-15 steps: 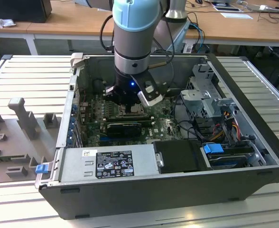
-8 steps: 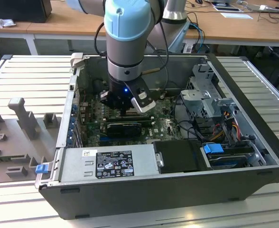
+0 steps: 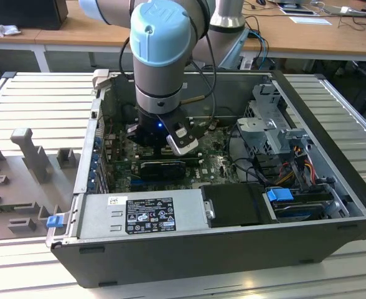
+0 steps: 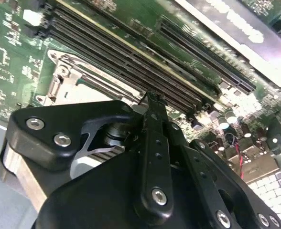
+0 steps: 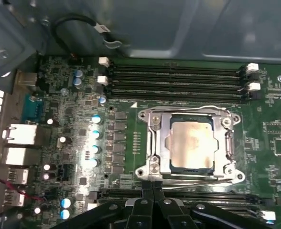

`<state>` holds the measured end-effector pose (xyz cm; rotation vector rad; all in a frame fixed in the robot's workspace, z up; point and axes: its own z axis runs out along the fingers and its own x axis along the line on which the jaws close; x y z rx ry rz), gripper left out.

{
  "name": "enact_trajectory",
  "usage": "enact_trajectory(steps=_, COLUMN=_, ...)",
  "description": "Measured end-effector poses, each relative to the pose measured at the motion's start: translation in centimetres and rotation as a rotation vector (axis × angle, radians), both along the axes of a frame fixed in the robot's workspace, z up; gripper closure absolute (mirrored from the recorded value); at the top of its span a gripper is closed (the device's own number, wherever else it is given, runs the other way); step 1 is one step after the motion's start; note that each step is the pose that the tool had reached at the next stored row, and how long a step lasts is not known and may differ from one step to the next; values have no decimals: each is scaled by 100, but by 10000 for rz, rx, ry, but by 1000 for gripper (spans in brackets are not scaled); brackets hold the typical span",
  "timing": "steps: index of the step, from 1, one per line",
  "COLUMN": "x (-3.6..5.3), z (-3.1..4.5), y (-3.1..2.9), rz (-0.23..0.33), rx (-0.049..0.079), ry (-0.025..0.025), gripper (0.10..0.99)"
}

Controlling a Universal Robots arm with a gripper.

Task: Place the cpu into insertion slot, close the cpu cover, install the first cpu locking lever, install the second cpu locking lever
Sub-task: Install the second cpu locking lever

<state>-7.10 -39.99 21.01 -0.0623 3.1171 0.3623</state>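
Your claw [image 5: 152, 191] is closed, empty, at the socket's [image 5: 152, 129] six o'clock edge. Chip [image 5: 192, 143] seated, cover [image 5: 226, 143] down. Risk: slipping off the lever [image 5: 198, 179], gouging the board.

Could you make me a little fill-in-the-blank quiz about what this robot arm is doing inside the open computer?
1. In the first wrist view, the cpu lies inside the insertion ____.
2. The cpu cover is folded ____ over the chip, whose face shows through its window.
3. The gripper, fingers together, sits at the socket's edge, between it and a row of long black ____ slots.
4. In the exterior view, the large grey labelled power-supply box sits along the case's ____ wall.

Missing words: slot; down; memory; near
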Motion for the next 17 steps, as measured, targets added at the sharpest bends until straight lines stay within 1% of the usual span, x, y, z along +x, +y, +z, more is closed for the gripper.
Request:
enact_trajectory(steps=3, x=-5, z=-18, y=-14, rz=-4, rx=247, ry=0, gripper=980)
enact_trajectory(steps=5, x=-6, z=-38, y=-14, rz=-5, rx=349, ry=1, gripper=980)
enact_trajectory(steps=10, x=-8, z=-96, y=-14, rz=-4, rx=538, ry=0, gripper=980)
enact_trajectory(steps=12, x=-27, z=-110, y=-15, rz=-4, rx=634, ry=0, gripper=980)
enact_trajectory(steps=14, x=-57, z=-131, y=-15, rz=-2, rx=801, ry=0, gripper=980)
enact_trajectory(steps=17, x=-57, z=-164, y=-4, rz=-3, rx=937, ry=-1, gripper=980)
